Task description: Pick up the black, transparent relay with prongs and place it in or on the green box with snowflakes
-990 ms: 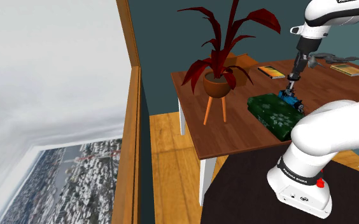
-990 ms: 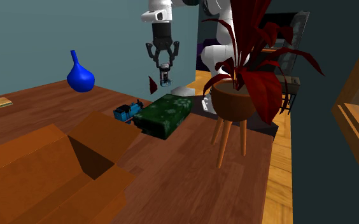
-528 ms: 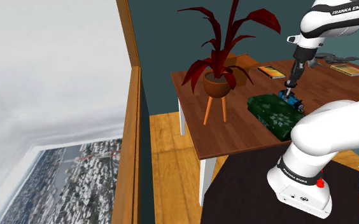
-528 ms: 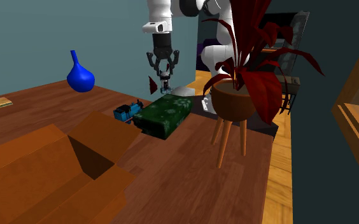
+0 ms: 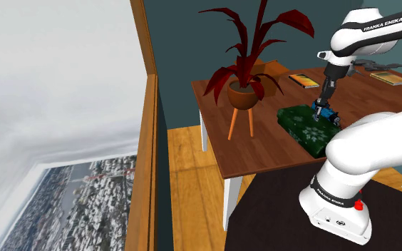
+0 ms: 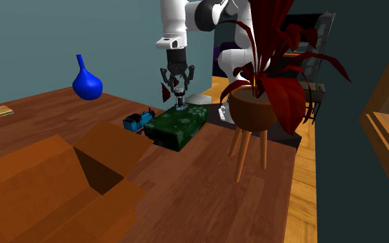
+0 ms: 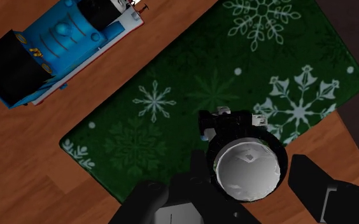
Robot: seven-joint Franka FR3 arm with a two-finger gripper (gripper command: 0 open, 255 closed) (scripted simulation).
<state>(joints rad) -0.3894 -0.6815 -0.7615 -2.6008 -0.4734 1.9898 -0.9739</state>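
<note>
"FRANKA EMIKA" — on arm's upper link, lower link

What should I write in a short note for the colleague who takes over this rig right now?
Gripper: shut on the relay, pointing down.
Relay: off the table, directly over the green snowflake box. I cannot tell whether it touches the box.
Blue toy train: on the wooden table, close beside the box.
Done: the relay is picked up and is above the box.
Left: probably lower it onto the box, open the fingers, then lift away without touching the train.
</note>
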